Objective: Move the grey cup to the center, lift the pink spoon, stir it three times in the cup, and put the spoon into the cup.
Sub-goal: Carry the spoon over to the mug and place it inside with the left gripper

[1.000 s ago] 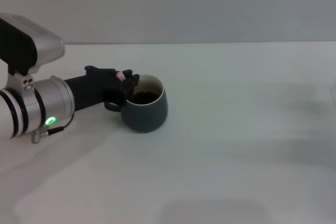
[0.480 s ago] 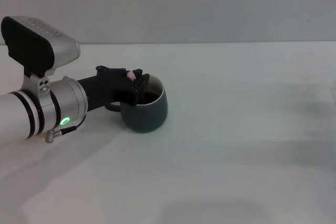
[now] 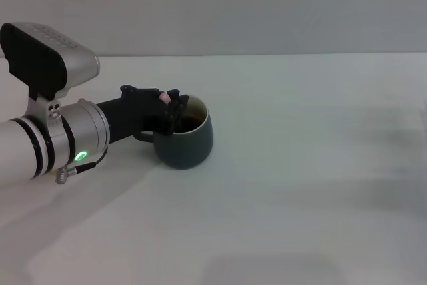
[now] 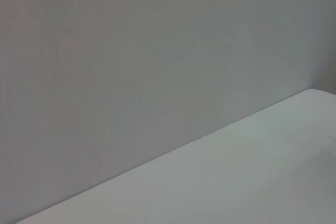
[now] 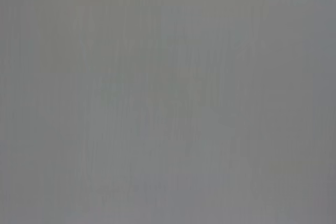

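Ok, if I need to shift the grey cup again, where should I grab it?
Probably the far-right rim and wall of the grey cup, coming from the right: it stands upright, its loop handle faces left, and the left gripper, holding the pink spoon, crowds that side.

Place: bare test setup, lab-like
Worktop [image 3: 300, 185]: plain white, unmarked
Backdrop: blank grey wall [image 3: 233, 5]
Furnishing: only a robot arm [image 3: 53, 138] over it
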{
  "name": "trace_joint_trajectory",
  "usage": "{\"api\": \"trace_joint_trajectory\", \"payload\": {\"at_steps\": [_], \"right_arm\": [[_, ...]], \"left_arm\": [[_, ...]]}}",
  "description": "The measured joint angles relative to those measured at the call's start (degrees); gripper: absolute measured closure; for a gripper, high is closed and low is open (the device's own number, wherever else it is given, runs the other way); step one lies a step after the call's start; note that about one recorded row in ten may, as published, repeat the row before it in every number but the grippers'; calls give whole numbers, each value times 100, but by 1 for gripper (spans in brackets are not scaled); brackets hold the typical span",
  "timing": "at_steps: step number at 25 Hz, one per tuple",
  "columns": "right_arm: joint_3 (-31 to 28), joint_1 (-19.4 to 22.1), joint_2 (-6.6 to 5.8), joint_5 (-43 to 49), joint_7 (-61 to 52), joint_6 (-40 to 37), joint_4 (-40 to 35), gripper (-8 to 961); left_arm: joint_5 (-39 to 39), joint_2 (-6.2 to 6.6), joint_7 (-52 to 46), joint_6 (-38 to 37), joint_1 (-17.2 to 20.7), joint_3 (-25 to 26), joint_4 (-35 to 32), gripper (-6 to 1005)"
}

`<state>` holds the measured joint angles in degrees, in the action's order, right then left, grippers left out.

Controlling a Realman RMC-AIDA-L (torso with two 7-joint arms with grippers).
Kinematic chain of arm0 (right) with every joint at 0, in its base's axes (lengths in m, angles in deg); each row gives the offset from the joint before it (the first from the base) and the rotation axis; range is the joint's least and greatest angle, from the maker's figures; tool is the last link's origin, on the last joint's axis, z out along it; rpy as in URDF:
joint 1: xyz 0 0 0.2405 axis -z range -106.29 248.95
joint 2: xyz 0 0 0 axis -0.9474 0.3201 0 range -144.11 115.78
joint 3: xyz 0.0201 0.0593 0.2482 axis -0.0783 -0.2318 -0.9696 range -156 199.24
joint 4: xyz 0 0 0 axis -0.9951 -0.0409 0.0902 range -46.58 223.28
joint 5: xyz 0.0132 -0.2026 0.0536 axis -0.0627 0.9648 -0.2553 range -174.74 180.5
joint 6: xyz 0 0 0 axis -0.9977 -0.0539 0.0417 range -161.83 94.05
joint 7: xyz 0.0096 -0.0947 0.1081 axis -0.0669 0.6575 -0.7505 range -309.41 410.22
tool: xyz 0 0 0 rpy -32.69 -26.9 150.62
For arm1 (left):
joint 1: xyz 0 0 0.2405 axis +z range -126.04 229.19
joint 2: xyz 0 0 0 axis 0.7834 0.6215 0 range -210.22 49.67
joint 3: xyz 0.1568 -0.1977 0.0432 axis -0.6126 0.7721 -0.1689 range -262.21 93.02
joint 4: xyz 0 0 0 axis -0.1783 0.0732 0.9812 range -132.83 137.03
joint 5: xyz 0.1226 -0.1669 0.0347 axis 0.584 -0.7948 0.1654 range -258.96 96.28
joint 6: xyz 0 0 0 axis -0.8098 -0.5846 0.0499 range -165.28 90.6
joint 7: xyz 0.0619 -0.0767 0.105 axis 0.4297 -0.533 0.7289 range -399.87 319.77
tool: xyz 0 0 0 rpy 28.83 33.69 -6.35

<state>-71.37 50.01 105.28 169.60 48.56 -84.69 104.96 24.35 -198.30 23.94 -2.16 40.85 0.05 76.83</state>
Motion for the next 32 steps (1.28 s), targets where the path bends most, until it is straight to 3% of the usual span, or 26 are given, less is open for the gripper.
{"api": "trace_joint_trajectory", "payload": {"at_steps": [25, 32], "right_arm": [[0, -48, 0, 8, -8, 71, 0, 321], [0, -48, 0, 10, -8, 72, -1, 321]], "left_arm": [[-67, 8, 66, 145, 119, 178, 23, 854], [-68, 8, 65, 144, 146, 288, 95, 739]]}}
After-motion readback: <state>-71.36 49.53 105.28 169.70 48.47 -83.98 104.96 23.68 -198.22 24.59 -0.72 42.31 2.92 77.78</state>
